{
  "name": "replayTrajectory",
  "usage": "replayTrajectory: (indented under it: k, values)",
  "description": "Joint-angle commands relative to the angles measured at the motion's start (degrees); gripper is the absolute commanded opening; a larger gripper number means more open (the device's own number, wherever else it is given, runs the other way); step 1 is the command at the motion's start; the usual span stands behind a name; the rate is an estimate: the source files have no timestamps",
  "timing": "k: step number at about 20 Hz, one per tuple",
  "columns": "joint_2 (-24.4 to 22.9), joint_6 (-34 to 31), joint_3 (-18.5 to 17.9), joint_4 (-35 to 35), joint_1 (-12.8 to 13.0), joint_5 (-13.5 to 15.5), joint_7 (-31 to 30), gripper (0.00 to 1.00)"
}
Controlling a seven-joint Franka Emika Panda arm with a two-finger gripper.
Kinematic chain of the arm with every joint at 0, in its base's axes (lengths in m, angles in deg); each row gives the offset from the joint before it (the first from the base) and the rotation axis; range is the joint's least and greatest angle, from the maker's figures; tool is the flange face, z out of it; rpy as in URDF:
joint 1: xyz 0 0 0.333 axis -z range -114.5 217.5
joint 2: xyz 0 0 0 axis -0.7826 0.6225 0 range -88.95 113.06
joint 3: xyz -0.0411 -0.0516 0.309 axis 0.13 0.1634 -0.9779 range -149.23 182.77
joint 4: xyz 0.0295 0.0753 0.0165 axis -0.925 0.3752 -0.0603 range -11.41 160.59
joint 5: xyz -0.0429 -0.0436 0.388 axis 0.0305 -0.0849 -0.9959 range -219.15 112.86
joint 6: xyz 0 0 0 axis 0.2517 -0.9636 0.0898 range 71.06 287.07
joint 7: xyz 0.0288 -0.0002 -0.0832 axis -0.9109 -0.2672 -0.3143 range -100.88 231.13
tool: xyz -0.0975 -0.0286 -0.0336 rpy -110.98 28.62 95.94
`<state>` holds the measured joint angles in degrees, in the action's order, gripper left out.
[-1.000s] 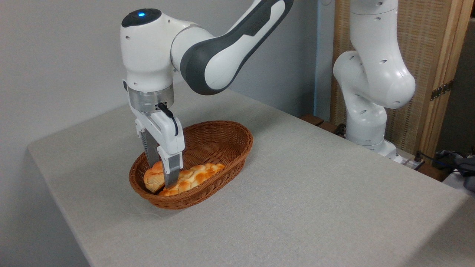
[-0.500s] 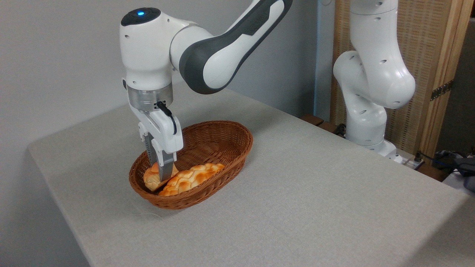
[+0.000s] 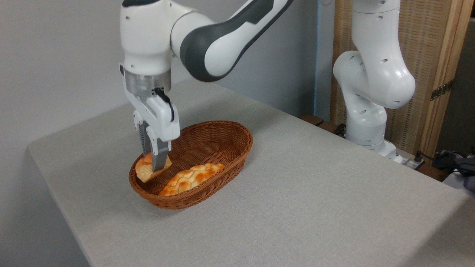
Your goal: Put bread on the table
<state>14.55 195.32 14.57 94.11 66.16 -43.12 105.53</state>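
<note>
Gripping the bread (image 3: 144, 169), the claw (image 3: 155, 165) hangs over basket (image 3: 222, 142) and loaf (image 3: 189, 180).

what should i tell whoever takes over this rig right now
Gripper: shut on the bread, the small round bun, pinched between the fingers.
Bread: raised at the left end of the wicker basket, about at rim height, not clear of it.
Braided loaf: lying in the basket, untouched.
Done: bun grasped and lifted.
Left: carry it past the rim, set it on the table, open the gripper.
</note>
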Motion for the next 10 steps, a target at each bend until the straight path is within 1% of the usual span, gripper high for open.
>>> replayTrajectory:
  k: [1,4,7,10]
  values:
    - [-5.0,-1.2,-1.6,0.7,-2.3,1.6,0.1,0.40]
    - [-7.0,-4.5,-5.2,0.7,-2.4,1.4,0.6,0.41]
    - [-7.2,-5.3,-8.3,0.7,-2.4,0.8,0.7,0.44]
    - [-7.1,-6.0,-12.4,0.7,-2.4,0.6,2.2,0.45]
